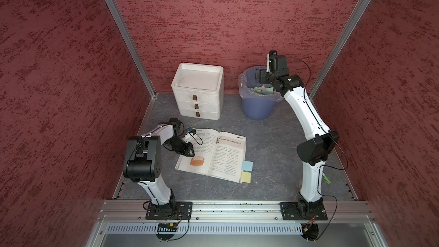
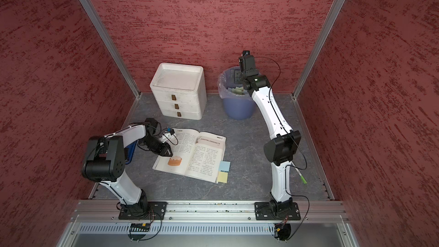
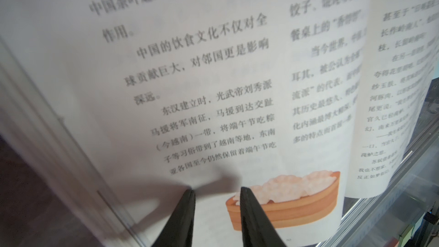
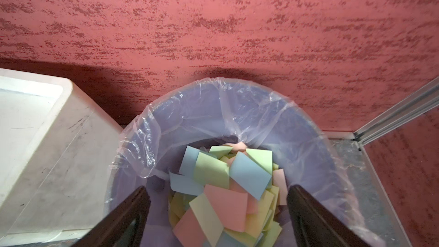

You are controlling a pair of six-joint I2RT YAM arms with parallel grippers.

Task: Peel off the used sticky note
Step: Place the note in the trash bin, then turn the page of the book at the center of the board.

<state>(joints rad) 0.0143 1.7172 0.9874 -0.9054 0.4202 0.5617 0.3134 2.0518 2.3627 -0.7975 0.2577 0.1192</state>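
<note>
— Where were the notes?
— A blue sticky note (image 1: 247,165) and a yellow sticky note (image 1: 245,177) sat at the right-page edge of the open book (image 1: 228,158) on the surface.
— And the jaws?
— On the left arm (image 1: 156,186), narrowly parted and empty, tips at the left page. On the right arm (image 1: 301,110), spread wide and empty above the bin (image 4: 213,105) of loose notes (image 4: 225,198).

A grey, marbled surface (image 1: 273,143) carries three things; a white drawer unit (image 1: 198,91) and a blue bin (image 1: 257,108) lined with clear plastic stand near each other at the back wall, not touching; nearer the front an open book (image 1: 213,155) lies flat, pages up; a blue sticky note (image 1: 247,165) and a yellow sticky note (image 1: 246,177) jut past its outer edge.
</note>
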